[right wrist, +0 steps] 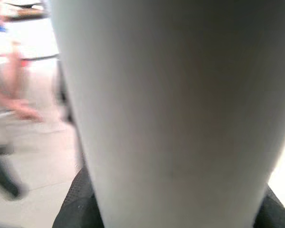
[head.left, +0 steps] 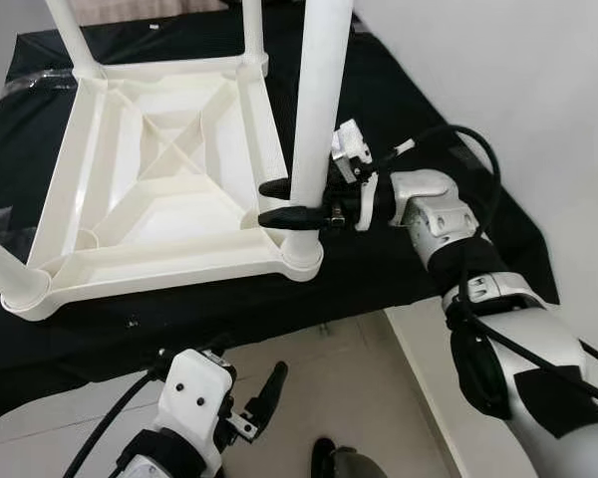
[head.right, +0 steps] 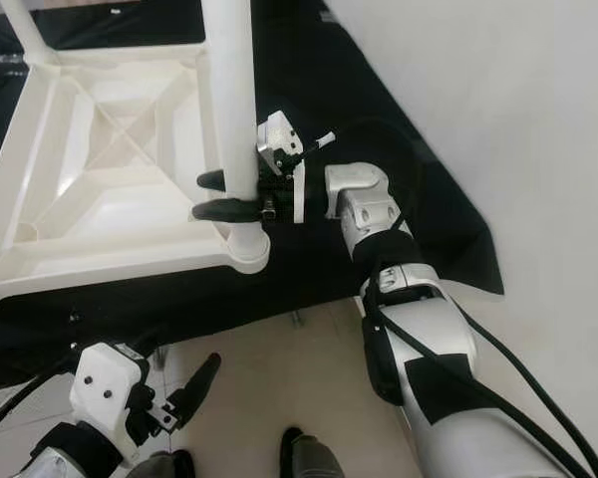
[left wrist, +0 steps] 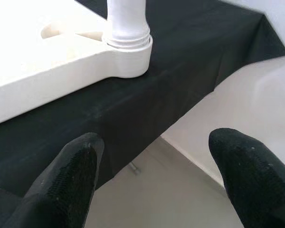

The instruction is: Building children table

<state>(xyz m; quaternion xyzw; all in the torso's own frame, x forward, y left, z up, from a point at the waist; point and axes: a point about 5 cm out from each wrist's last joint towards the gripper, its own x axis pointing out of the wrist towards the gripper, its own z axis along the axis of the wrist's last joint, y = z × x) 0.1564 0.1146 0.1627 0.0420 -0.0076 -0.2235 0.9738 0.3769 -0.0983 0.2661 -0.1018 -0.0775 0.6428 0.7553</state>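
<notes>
right gripper (head.left: 287, 202) clamps the leg (head.left: 317, 110) just above its socket on the upturned table (head.left: 159, 179); left gripper (left wrist: 156, 161) hangs low, fingers spread, empty

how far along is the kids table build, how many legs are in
The white tabletop lies upside down on the black cloth, with legs standing at all four corners. In hand: the right gripper is clamped around the near right leg just above its socket. Whether it is fully seated cannot be told. The left gripper is open, idle. Left: flipping the table upright.

White table (head.left: 169, 169) (ribbed) on black cloth (head.left: 419, 110)
</notes>
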